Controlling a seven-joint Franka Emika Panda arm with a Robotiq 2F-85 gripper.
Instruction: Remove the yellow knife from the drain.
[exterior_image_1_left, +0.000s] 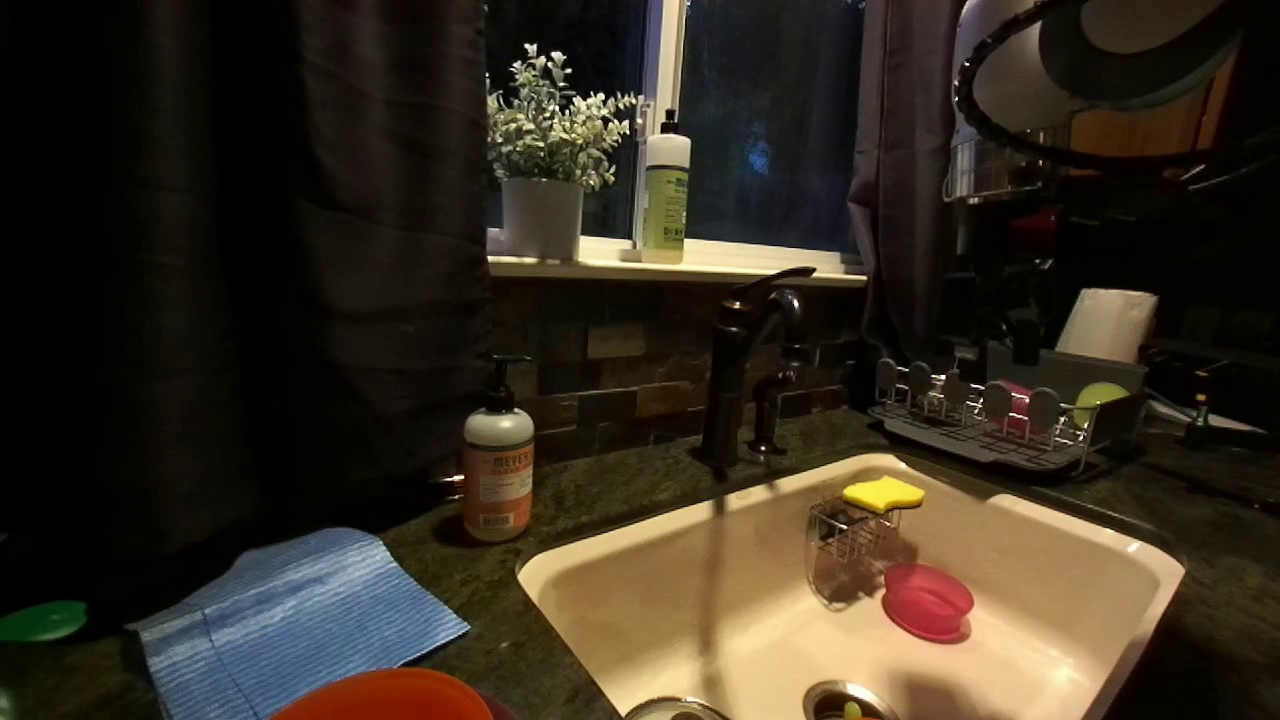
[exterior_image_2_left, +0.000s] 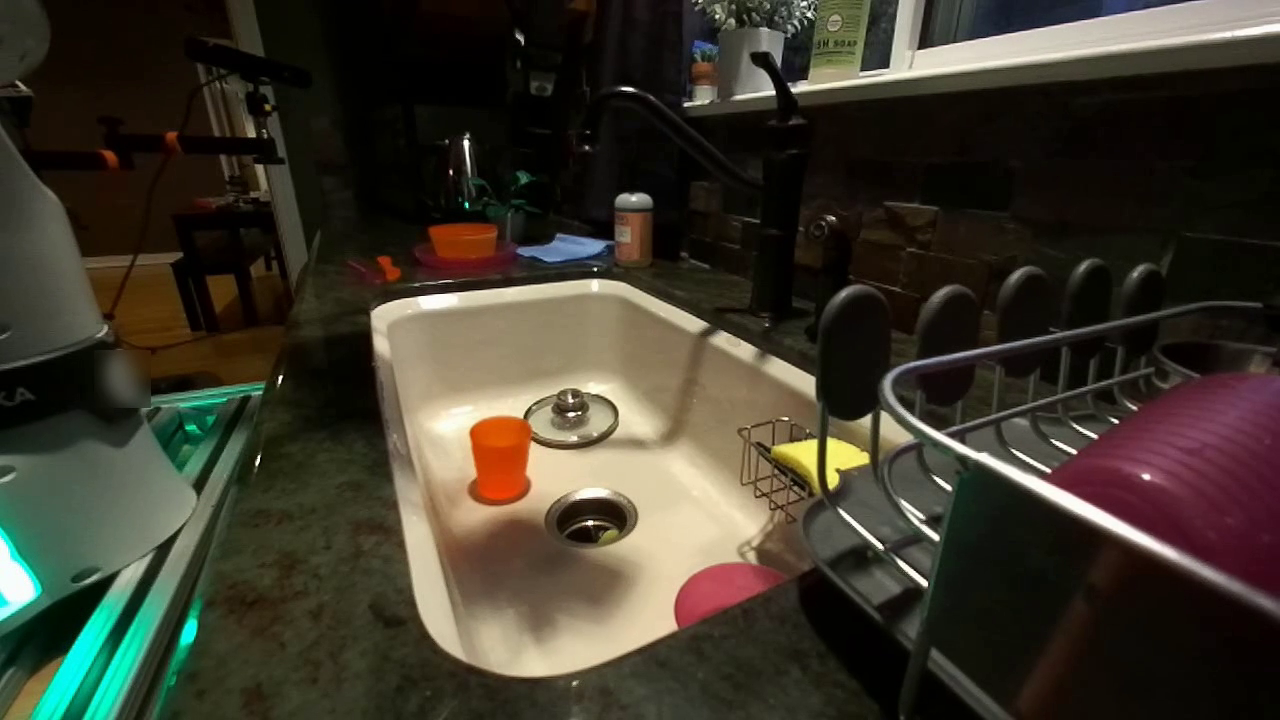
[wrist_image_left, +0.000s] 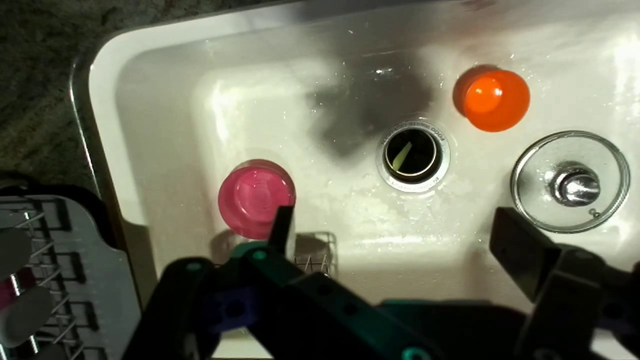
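Note:
The yellow knife shows as a pale yellow-green piece inside the sink drain. It leans within the dark opening in the wrist view (wrist_image_left: 401, 157); only its end shows in both exterior views (exterior_image_1_left: 851, 710) (exterior_image_2_left: 608, 537), and its lower part is hidden. The drain's metal rim (wrist_image_left: 413, 188) is set in the white sink floor, also seen in an exterior view (exterior_image_2_left: 552, 517). My gripper (wrist_image_left: 395, 217) is open and empty, its fingers wide apart above the sink. In the wrist view, the drain lies between and beyond the fingertips. The gripper is in view in both exterior views.
An orange cup (wrist_image_left: 497, 102) and a glass lid (wrist_image_left: 570, 182) lie near the drain. A pink cup (wrist_image_left: 256, 200) and a wire caddy (exterior_image_1_left: 850, 535) with a yellow sponge (exterior_image_1_left: 884, 493) are by the wall. The faucet (exterior_image_2_left: 780, 210) and dish rack (exterior_image_2_left: 1000, 440) stand beside the sink.

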